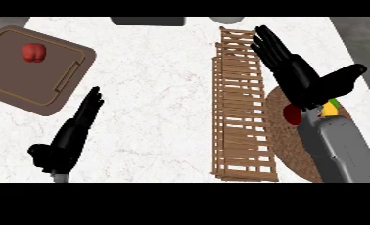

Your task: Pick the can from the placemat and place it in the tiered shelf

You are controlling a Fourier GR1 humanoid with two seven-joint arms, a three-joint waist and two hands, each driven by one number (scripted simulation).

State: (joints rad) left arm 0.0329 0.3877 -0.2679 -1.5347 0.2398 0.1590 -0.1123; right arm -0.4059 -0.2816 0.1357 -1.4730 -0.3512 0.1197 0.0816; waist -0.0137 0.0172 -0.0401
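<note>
Although the right hand [300, 75] covers much of it, the can [292, 114] shows as a dark red patch on the woven placemat [278, 121] at the counter's near right, with something yellow and green [332, 106] just beside it. I would judge the can light, stiff and smooth-sided (apt to slip if pinched near the rim), so it is best taken round the middle of its wall. That hand hangs over it with fingers straight and spread, thumb out to the right, holding nothing. Near the lower left, the left hand [72, 136] rests open, fingers pointing up the counter. Beside the placemat stands the slatted wooden tiered shelf [242, 106]. Farther off at the left lies a brown tray [69, 79] carrying a red object [33, 52].
</note>
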